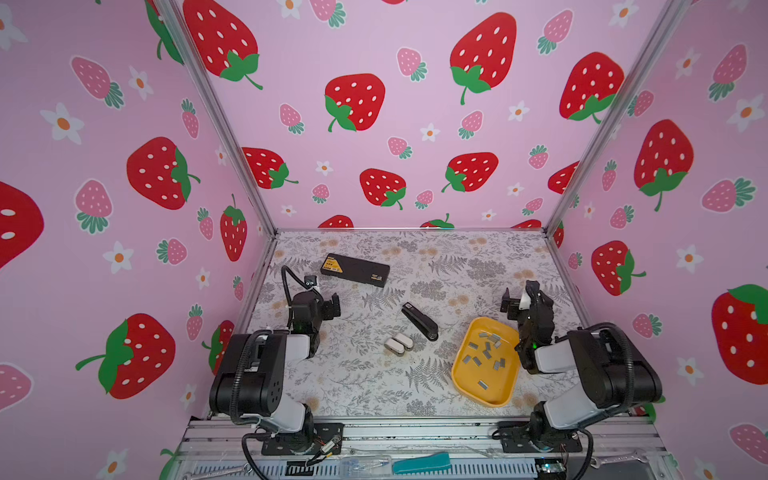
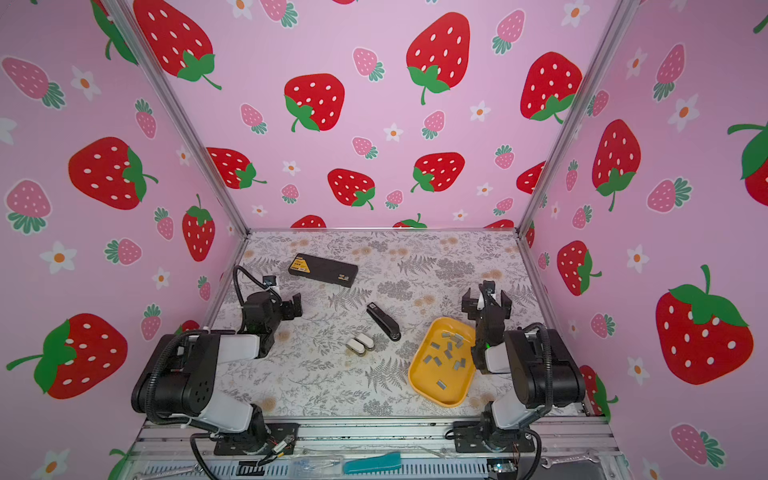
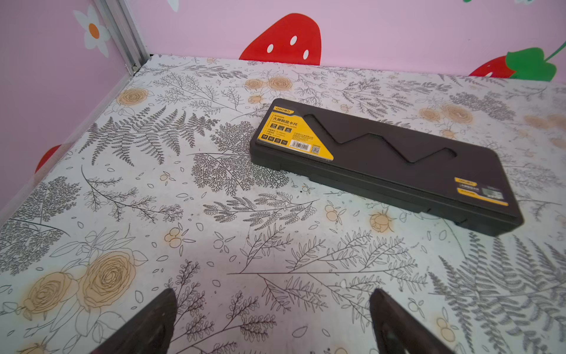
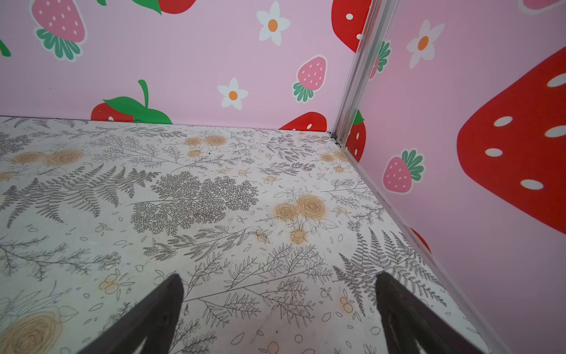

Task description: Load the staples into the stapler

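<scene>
The black stapler (image 1: 419, 321) (image 2: 383, 321) lies closed and slanted at mid-table. The staples (image 1: 483, 384) (image 2: 441, 384), several short grey strips, lie scattered in a yellow tray (image 1: 459, 374) (image 2: 415, 374) to its right. My left gripper (image 1: 332, 305) (image 2: 296, 307) (image 3: 274, 292) hovers open and empty at the left, well apart from the stapler. Just beyond the tray's far corner stands my right gripper (image 1: 519, 297) (image 2: 486, 298) (image 4: 278, 275), also open, with only bare table between its fingers. Neither wrist view shows the stapler or the staples.
A long black case (image 1: 355, 270) (image 2: 323, 269) (image 3: 382, 165) with a yellow label lies at the back left, ahead of the left gripper. Two small white blocks (image 1: 399, 343) (image 2: 360, 343) sit side by side just in front of the stapler. Pink walls close in three sides.
</scene>
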